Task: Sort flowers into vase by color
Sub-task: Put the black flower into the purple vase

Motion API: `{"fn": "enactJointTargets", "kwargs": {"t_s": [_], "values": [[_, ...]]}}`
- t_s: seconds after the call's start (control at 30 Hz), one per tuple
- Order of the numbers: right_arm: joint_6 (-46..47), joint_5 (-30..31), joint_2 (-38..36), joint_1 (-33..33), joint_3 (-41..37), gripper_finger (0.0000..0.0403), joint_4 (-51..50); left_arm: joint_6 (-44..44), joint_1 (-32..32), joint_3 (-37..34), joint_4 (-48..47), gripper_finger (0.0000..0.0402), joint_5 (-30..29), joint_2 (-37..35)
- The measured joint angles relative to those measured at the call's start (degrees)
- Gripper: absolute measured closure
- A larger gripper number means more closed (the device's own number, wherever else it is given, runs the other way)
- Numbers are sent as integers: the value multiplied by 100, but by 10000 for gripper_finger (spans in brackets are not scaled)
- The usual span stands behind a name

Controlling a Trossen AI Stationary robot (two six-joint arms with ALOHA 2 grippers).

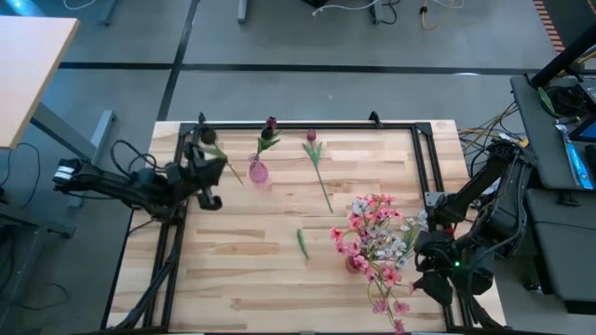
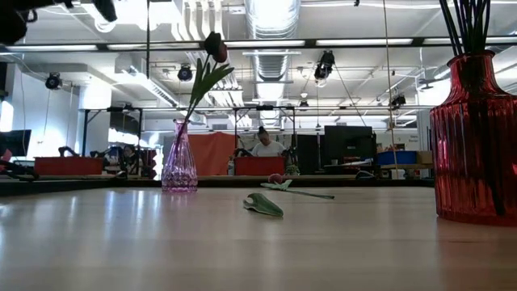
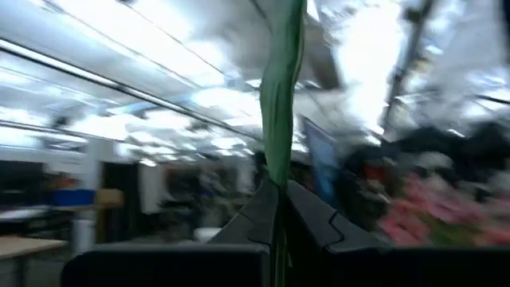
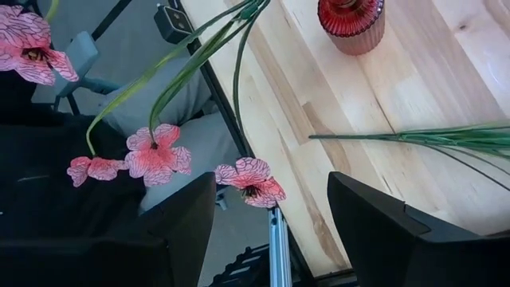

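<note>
Maroon tulip bud on its green stem (image 1: 267, 135) already stands in the small pink glass vase (image 1: 258, 171); the left claw (image 1: 210, 154), clamped on another stem (image 3: 280, 104), hovers beside it. One tulip (image 1: 317, 158) lies on the worktop (image 1: 251, 270); pink sprays (image 1: 377, 237) fill the red vase (image 4: 351, 24), right claw (image 4: 271, 239) wide, empty.

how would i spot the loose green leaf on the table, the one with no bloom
Start at the small pink glass vase near the far edge of the pale wooden table, then look toward the near edge, left of the big spray of pink and whitish blooms. The short loose green leaf lies flat there alone. Unlike the maroon tulip stem lying nearby, it carries no bud.
</note>
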Motion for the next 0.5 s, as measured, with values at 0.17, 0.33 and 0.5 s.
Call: {"fn": "enactJointTargets", "kwargs": {"t_s": [0.17,0.33,0.5], "values": [[-3,104,0,0,0,170,4,36,353,-416,1249,401,-457,104],[5,131,0,0,0,170,19,-204,851,-425,1287,401,-462,170],[-4,147,0,1,0,170,18,-969,1611,-330,1236,401,270,577]]}}
